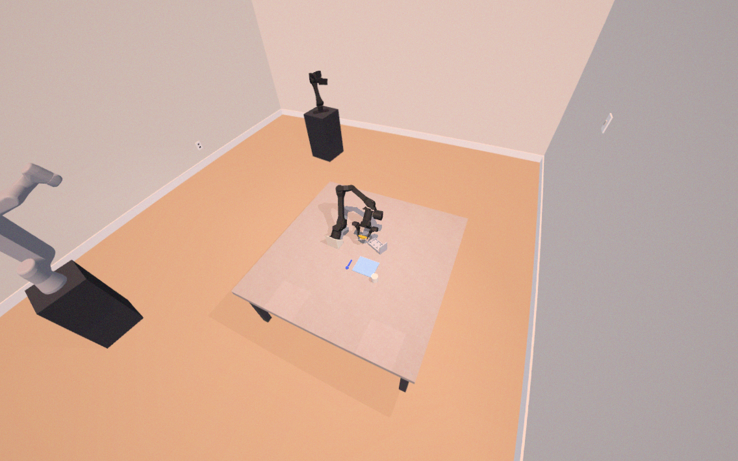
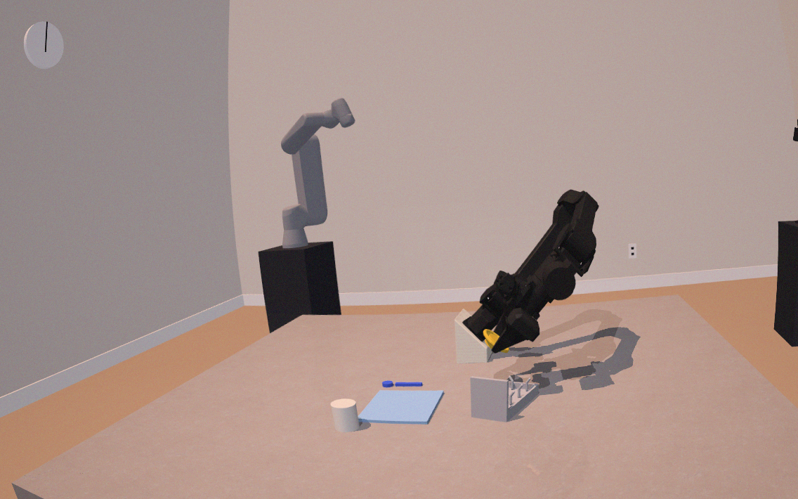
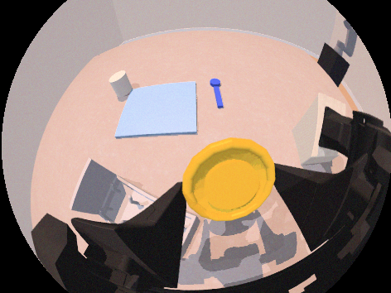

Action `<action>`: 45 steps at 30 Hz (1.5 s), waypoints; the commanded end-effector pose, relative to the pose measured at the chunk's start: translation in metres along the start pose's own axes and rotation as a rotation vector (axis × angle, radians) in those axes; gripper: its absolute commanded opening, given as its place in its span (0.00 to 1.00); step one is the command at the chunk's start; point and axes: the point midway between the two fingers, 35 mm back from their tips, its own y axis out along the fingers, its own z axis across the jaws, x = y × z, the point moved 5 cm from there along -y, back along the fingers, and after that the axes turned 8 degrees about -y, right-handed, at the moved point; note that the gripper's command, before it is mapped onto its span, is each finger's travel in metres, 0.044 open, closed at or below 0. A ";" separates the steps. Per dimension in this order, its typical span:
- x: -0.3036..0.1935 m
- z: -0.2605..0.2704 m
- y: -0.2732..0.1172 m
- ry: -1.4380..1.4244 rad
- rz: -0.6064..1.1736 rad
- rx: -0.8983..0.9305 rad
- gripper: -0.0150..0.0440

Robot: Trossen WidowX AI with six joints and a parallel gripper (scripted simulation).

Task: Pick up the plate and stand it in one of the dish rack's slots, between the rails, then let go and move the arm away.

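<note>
A: While the plate (image 3: pixel 229 180) hangs in the gripper (image 3: pixel 232 211), let's go left to right in the exterior view. Cup (image 2: pixel 344 415) is far left, touching or just beside the blue mat (image 2: pixel 402 405), with the blue spoon (image 2: pixel 402 384) just behind the mat. None of them are in the arm's way.

B: Then the dish rack (image 2: pixel 503 397), right of the mat, nearer the camera than the arm. Plate's not in it yet?

A: No. Jaws are closed on the yellow plate, held off the table (image 2: pixel 235 412) beside the arm's base block (image 2: pixel 471 344), behind the rack. In the wrist view its face is toward the camera, so it's clamped by the rim.

B: Risks?

A: A rim pinch can slip or let the plate swing as the wrist turns. If it arrives tilted or off-line from the rails, I'd guess it rides on top of a rail instead of dropping between them.

B: And the rack itself?

A: It looks light. A low approach could shove or tip it. Letting go before the plate seats probably means it topples flat or rolls off to the right.
</note>
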 end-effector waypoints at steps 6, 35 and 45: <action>-0.008 0.001 0.010 -0.116 -0.193 0.071 0.25; -0.041 0.004 0.020 -0.350 -0.653 0.427 0.25; -0.054 0.000 0.018 -0.377 -0.774 0.592 0.25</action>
